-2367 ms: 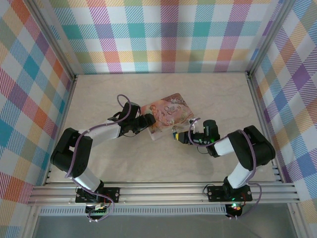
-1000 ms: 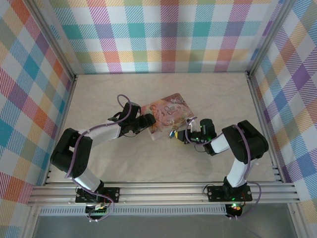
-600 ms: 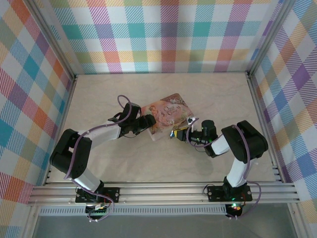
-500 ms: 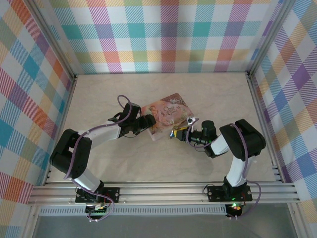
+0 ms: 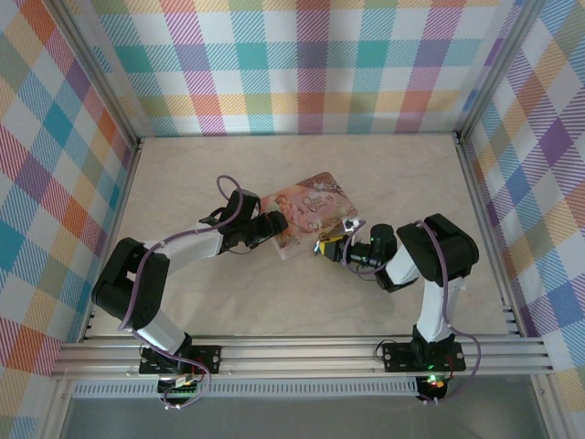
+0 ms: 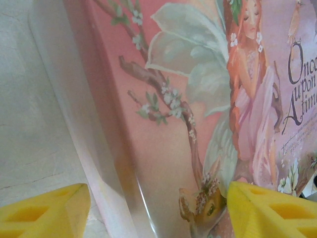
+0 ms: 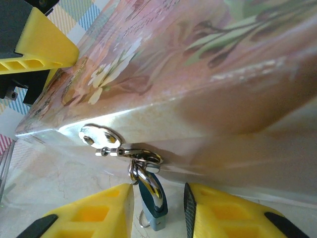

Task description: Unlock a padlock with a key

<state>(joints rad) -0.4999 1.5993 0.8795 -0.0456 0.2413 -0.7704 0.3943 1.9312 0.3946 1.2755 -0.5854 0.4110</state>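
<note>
Pale table point(image 5: 210, 302) inside checked walls point(image 5: 311, 64). A tiny blue-grey padlock point(image 7: 152, 204) hangs from the clasp point(image 7: 99, 135) on the side of a pink tin point(image 7: 208, 59). The right gripper point(image 7: 158, 192) straddles it, jaws slightly parted, not clamping. The left gripper point(image 6: 158, 192) spreads wide across the tin's edge; whether it grips I cannot tell.

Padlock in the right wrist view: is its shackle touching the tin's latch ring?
Touching. The right wrist view shows the shackle of the padlock hooked through the ring on the latch of the tin.
</note>
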